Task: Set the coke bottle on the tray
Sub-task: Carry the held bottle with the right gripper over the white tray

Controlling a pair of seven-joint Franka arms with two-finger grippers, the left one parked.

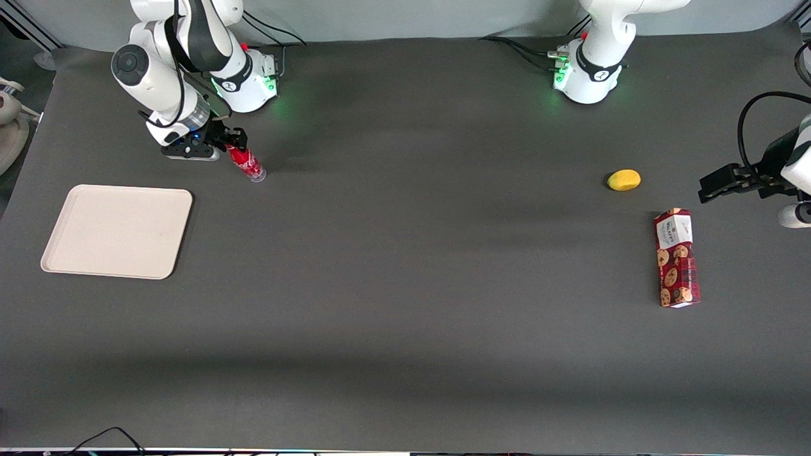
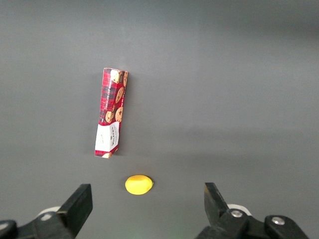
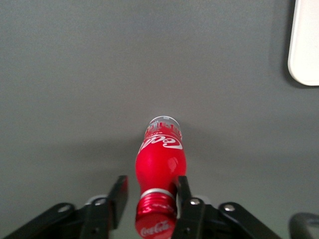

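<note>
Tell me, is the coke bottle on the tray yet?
No. The coke bottle stands on the dark table between the gripper fingers; the tray lies bare, nearer the front camera.

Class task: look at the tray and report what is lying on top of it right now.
Nothing lies on the tray; its whole surface shows bare. The coke bottle is off it, between the fingers of the gripper, farther from the front camera.

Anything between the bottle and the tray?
Nothing visible. The gripper is at the bottle's neck, fingers either side of it; only bare table lies between it and the tray. Cookie box and lemon sit toward the parked arm's end.
</note>
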